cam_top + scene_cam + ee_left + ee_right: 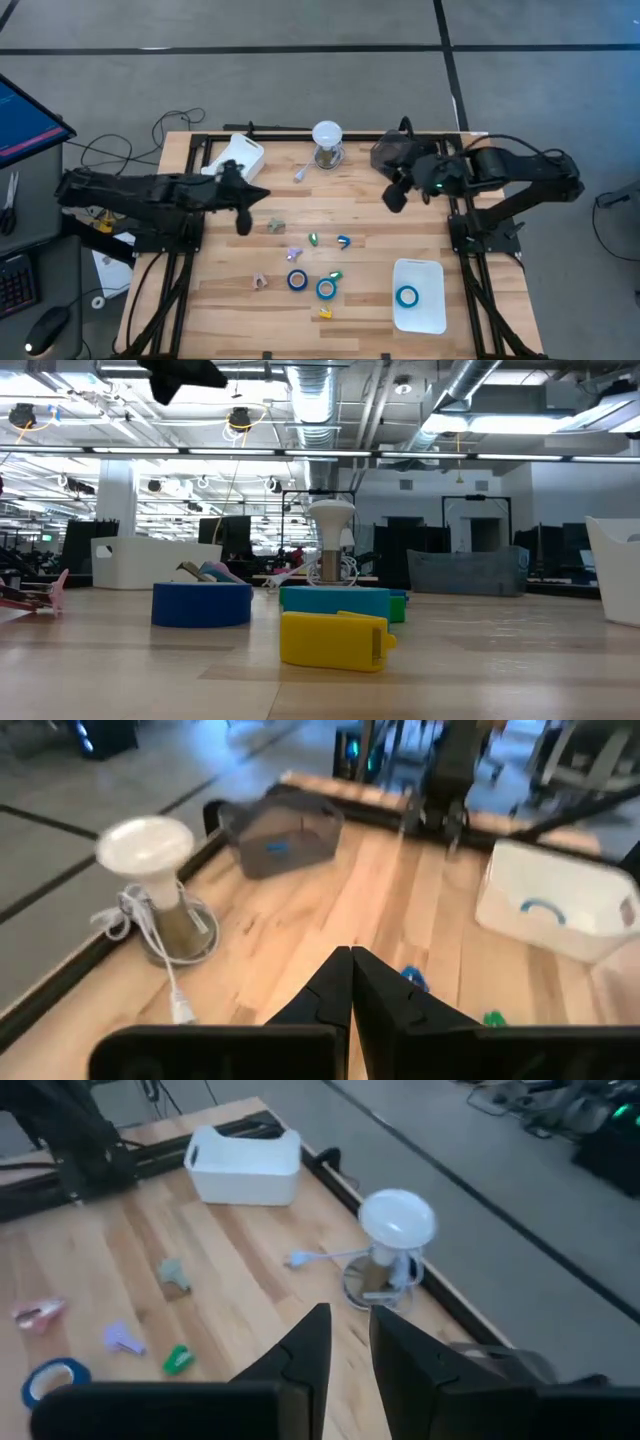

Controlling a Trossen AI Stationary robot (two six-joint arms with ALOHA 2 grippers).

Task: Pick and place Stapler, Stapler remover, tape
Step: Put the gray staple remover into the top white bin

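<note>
The left gripper (243, 222) hangs above the counter (400, 235) with its fingers pressed together and nothing in them, as its own wrist view shows; a white tray (238, 156) sits just behind it at the counter's far edge, and nothing can be seen inside that tray from above. Out in front of this gripper, toward the near edge, lie the loose pieces: a grey lump, small green, lilac, pink and yellow bits too small to name, and two blue tape rolls (297, 280) (326, 289) side by side, still on bare wood. None of the small pieces can be told for certain as a stapler or a staple remover. Between the two arms, at the far edge, stands a white-topped lamp-like stand (327, 142) with a cord. The right gripper (394, 198) hovers near a dark bin (391, 152) with its fingers slightly apart, carrying nothing. Well beyond it, at the near right corner, a second white tray (420, 313) already holds one blue tape roll (407, 295). By my reading the job is early: one roll placed and a blue item already in the dark bin, two rolls and the other items left. No brand, label or writing can be read anywhere on these things.
</note>
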